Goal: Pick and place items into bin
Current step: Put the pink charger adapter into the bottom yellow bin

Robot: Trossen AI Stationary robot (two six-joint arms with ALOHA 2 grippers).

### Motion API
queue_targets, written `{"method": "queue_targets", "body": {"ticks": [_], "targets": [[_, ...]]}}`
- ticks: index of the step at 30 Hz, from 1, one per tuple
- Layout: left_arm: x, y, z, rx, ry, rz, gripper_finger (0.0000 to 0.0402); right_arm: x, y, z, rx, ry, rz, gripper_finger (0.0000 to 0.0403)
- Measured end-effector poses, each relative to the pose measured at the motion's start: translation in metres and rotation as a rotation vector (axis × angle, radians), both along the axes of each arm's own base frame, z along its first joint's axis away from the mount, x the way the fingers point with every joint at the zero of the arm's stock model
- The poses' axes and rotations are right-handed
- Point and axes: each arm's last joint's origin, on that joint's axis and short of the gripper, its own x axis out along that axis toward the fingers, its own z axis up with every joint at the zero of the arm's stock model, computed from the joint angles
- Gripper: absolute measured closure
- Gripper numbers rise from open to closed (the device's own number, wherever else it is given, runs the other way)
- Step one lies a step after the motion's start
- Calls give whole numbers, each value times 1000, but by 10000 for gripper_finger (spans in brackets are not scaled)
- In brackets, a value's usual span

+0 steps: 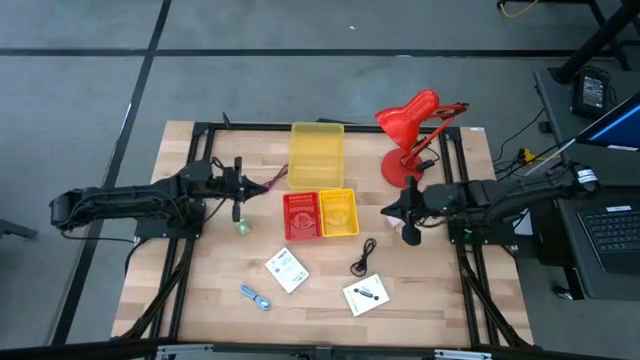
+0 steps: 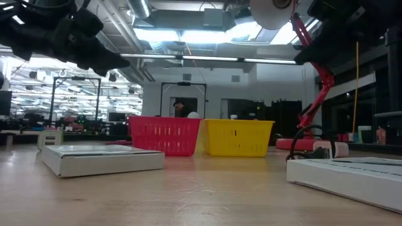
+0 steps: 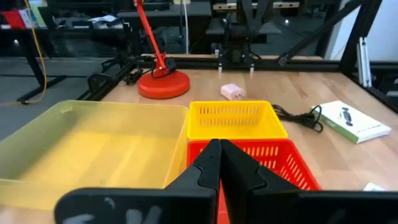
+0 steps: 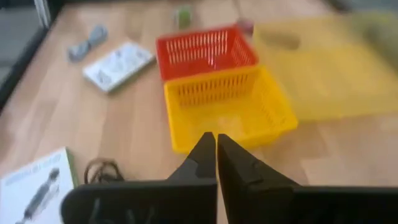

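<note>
My left gripper [image 1: 238, 187] [image 3: 219, 157] hovers shut left of the baskets, holding nothing. My right gripper [image 1: 404, 213] [image 4: 216, 147] hovers shut right of them, also holding nothing. Two white printed packets [image 1: 287, 270] [image 1: 366, 295] lie flat on the near part of the table. A black cable [image 1: 363, 258] lies just behind the right one. A bundled light-blue cable [image 1: 255, 297] lies near the front left. A small green piece [image 1: 242, 228] sits below my left gripper. A dark red cord [image 1: 275, 180] lies beside the large yellow bin [image 1: 317, 153]. A small pale pink piece [image 3: 232, 91] lies near the lamp base.
A small red basket [image 1: 300, 216] and a small yellow basket [image 1: 339, 212] stand side by side mid-table, just in front of the large yellow bin. A big red desk lamp [image 1: 412, 135] stands at the far right. A black frame [image 1: 200, 135] borders the table.
</note>
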Motion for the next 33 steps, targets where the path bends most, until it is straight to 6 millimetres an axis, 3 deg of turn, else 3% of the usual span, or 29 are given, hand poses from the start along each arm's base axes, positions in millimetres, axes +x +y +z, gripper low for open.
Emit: {"method": "queue_targets", "body": {"ticks": [9,16,33], "targets": [[1,0,-1,6,7,-1,398,12,2,6,28,208,-29,403],[1,0,-1,6,7,-1,398,21,4,4,4,271,17,396],[1,0,-1,4,7,-1,398,17,4,-10,23,416,-24,208]]}}
